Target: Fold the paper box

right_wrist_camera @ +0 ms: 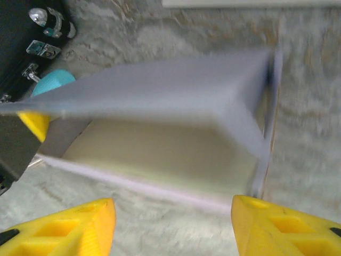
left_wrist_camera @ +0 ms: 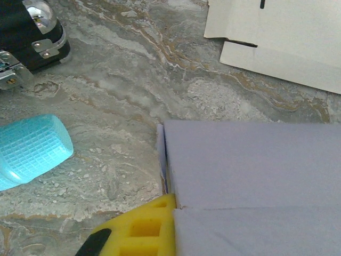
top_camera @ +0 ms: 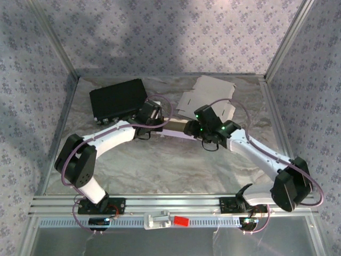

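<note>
The right hand (right_wrist_camera: 173, 207) is seen spread, its 2 yellow fingers (right_wrist_camera: 74, 229) set well apart with nothing between them. Directly ahead, just beyond the fingertips, the paper box (right_wrist_camera: 160, 138) is found: a lavender shell, part formed, with its open side turned towards this hand and 1 upright end wall on the hand's right. The long axis of the box is laid mostly across the hand's line of reach, left to right, so a long wall rather than an end is presented to the fingers.

At the left end of that axis the left hand (top_camera: 156, 121) is pressed together on a corner of the box. 1 yellow finger (left_wrist_camera: 141, 226) is seen against the panel edge, and its partner is hidden behind the panel. The box is thus placed between the 2 hands, over the worktop (top_camera: 160, 165).

The right hand is judged the free one, so the next fold is expected to be made from its side. Beyond the box, a flat white cardboard sheet (top_camera: 210, 93) and a black case (top_camera: 117, 98) are seen, well apart from the fingers.
</note>
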